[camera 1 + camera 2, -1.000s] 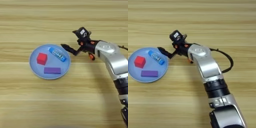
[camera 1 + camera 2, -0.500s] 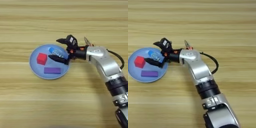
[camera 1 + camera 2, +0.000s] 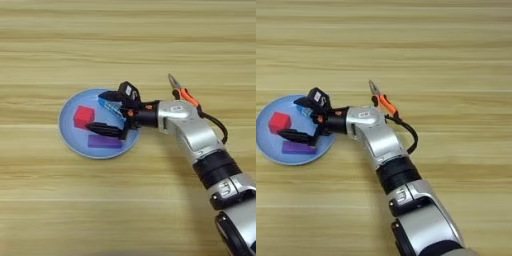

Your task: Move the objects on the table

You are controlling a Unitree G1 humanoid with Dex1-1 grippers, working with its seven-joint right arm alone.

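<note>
Over the blue plate (image 3: pixel 70 137): the right pincer (image 3: pixel 109 113) is reaching in w/ its fingers spread wide.

A sec ago the arm was sitting out by the plate's right edge; now it is leaning much further left, so one black finger (image 3: pixel 106 129) is lying low just above the purple block (image 3: pixel 104 142) and the other is up by the top of the blue tube (image 3: pixel 112 106). The tube is sitting between them, though I think the pincer is getting ready to grab the red cube, but nothing is being held yet. Inside the plate: the red cube (image 3: pixel 83 116) on the left, the purple block at the front, the tube at the right, all 3 where they were. The pliers (image 3: pixel 183 92) are lying on the desk (image 3: pixel 125 40) behind the arm, not in the plate.
</note>
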